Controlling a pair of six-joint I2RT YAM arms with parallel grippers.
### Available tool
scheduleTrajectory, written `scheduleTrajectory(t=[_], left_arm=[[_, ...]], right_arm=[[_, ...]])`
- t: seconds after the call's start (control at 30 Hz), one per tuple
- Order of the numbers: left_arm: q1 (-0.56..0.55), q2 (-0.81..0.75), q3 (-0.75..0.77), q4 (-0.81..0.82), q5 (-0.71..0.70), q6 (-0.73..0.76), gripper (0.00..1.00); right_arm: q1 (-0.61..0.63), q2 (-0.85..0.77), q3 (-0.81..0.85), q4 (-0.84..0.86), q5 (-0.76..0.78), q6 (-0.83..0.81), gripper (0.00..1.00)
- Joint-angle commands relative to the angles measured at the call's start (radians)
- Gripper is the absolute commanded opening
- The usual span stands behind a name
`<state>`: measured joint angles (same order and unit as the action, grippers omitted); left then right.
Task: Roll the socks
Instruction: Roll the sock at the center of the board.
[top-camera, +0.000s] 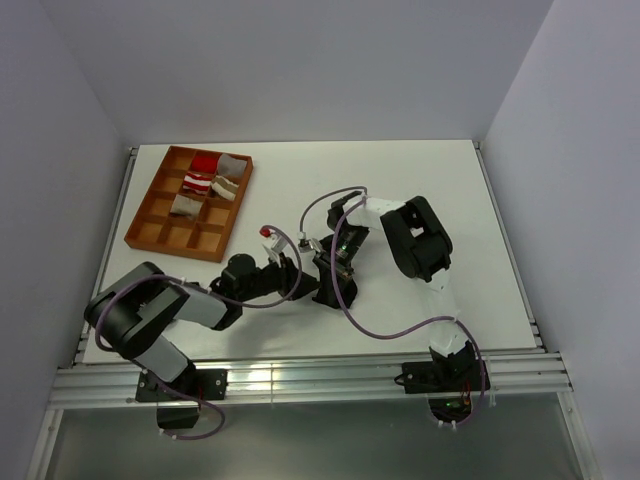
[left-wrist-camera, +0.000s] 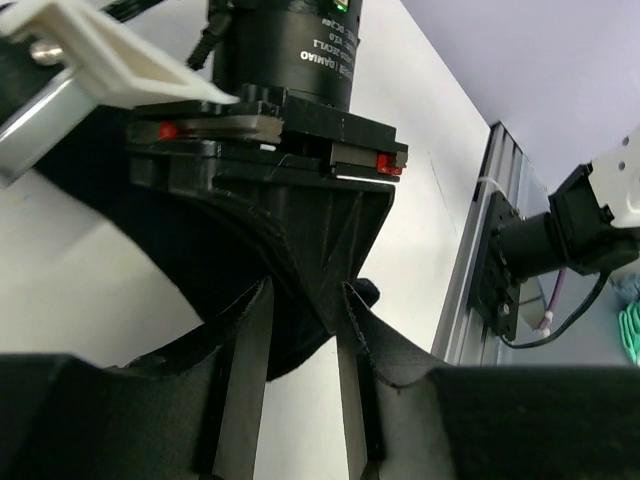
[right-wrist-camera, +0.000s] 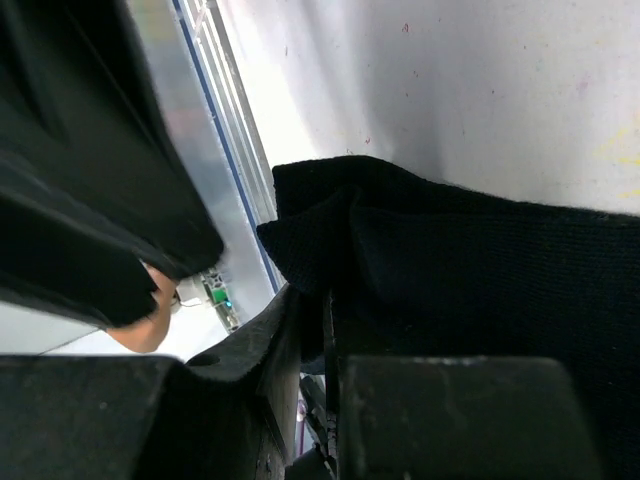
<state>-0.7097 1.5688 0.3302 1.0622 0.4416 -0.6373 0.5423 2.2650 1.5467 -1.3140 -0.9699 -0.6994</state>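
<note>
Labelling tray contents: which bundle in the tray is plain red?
The red bundle in the far row of the tray, beside the grey bundle. The others are striped, beige or grey.

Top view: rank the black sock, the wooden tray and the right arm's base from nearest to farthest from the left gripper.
1. The black sock: right at the fingertips of the left gripper, mid-table.
2. The wooden tray: to the gripper's left and farther back, with bare table between them.
3. The right arm's base: clearly farthest, off to the right at the table's near edge.
</note>
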Motion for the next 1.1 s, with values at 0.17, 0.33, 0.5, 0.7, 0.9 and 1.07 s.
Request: scheduleTrajectory(t=[0.17, 0.33, 0.5, 0.7, 0.9, 1.07], left_arm=[[-0.007, 0.140, 0.095, 0.128, 0.140, 0.037, 0.38], [-0.007, 0.197, 0.109, 0.156, 0.178, 0.034, 0.37], [-0.005, 0.235, 0.101, 0.188, 0.203, 0.025, 0.38], [-0.005, 0.281, 0.112, 0.199, 0.241, 0.024, 0.38], [-0.005, 0.290, 0.109, 0.203, 0.278, 0.021, 0.39], [-0.005, 0.292, 0.119, 0.174, 0.301, 0.036, 0.40]], right_arm=[[-0.011, -0.001, 0.003, -0.065, -0.013, -0.015, 0.16], [-0.015, -0.004, -0.002, -0.067, -0.012, -0.017, 0.15], [-0.021, -0.009, -0.004, -0.070, -0.009, -0.022, 0.14], [-0.035, -0.018, -0.008, -0.073, -0.012, -0.028, 0.13], [-0.045, -0.024, -0.014, -0.067, -0.007, -0.022, 0.13], [-0.053, -0.024, -0.011, -0.057, -0.006, -0.012, 0.13]])
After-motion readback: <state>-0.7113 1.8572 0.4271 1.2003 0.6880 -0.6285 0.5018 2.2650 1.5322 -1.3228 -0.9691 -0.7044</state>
